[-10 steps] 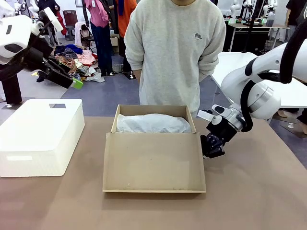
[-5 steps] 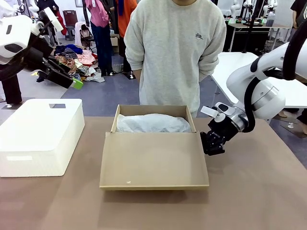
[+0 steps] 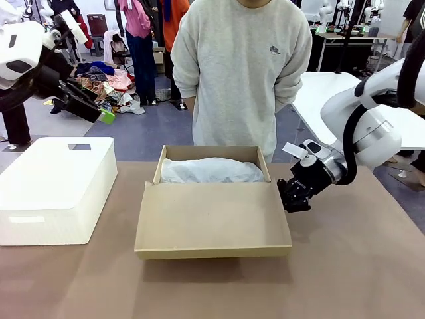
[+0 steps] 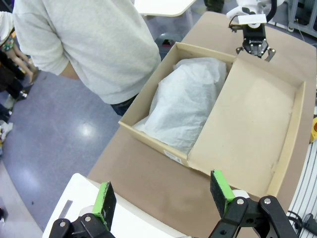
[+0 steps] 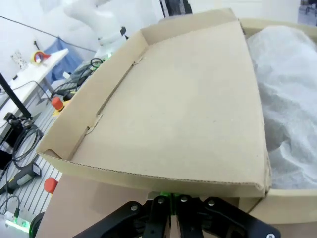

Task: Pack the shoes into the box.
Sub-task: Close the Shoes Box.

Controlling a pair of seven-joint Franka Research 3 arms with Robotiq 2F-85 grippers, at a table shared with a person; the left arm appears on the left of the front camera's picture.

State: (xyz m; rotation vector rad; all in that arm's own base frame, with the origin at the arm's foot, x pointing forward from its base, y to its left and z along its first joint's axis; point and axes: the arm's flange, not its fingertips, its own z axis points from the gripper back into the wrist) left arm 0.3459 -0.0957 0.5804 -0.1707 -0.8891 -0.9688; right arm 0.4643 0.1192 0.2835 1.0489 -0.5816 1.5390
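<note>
Box lid beside shut R pincer, maybe touching

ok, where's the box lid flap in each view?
Front: lid at centre, tilting up toward the camera, right gripper at its right edge.
Left wrist: lid at right of centre.
Right wrist: lid across the middle.
Shared landmark: white tissue in the box.

Matt brown cardboard box with crinkled white tissue paper; smooth white plastic bin
</note>
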